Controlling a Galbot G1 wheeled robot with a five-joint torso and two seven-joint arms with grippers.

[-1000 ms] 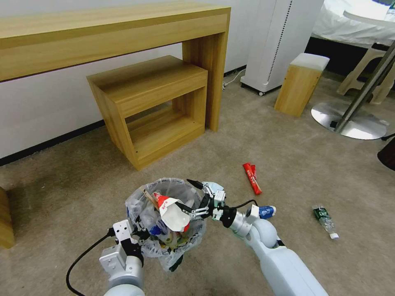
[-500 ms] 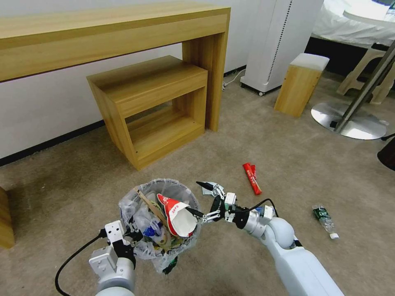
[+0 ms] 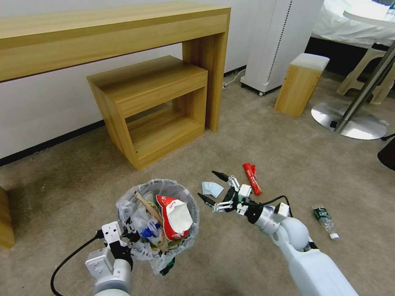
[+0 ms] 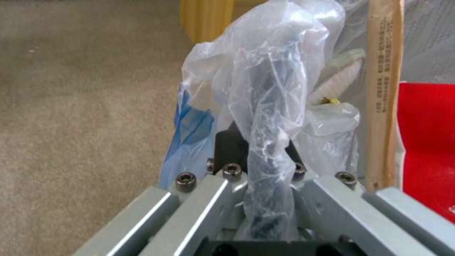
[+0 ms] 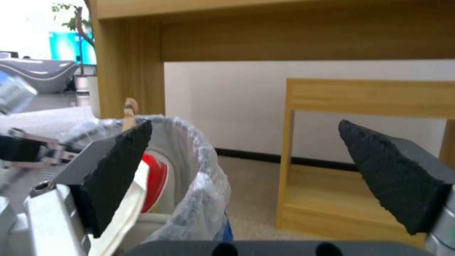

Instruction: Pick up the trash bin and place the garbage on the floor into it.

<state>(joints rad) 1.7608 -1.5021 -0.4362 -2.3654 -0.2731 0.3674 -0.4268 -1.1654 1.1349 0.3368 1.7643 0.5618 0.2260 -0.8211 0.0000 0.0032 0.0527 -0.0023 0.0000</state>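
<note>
The trash bin (image 3: 186, 205), round with a clear bag liner, hangs just above the floor (image 3: 267, 152), full of litter. My left gripper (image 3: 128, 235) is shut on its near rim, with liner plastic (image 4: 268, 135) bunched between the fingers (image 4: 223, 192). A red-and-white carton (image 3: 175, 214) lies on top inside the bin. My right gripper (image 3: 207, 184) hangs open and empty just right of the bin, over a pale blue tissue (image 3: 212, 189). Its dark pads (image 5: 118, 170) stand wide apart beside the liner (image 5: 199, 156). A red snack packet (image 3: 252, 177) and a green-label bottle (image 3: 325, 220) lie on the carpet farther right.
A wooden desk (image 3: 115, 33) with a low shelf unit (image 3: 152, 107) stands against the wall ahead. Farther right are a white appliance (image 3: 284, 41), a wooden stool (image 3: 301, 84) and a round metal stand base (image 3: 349, 119). A dark object (image 3: 387, 154) shows at the right edge.
My right gripper has drawn back to the right from over the bin, leaving the red-and-white carton inside. The bin and left gripper have shifted slightly left.
</note>
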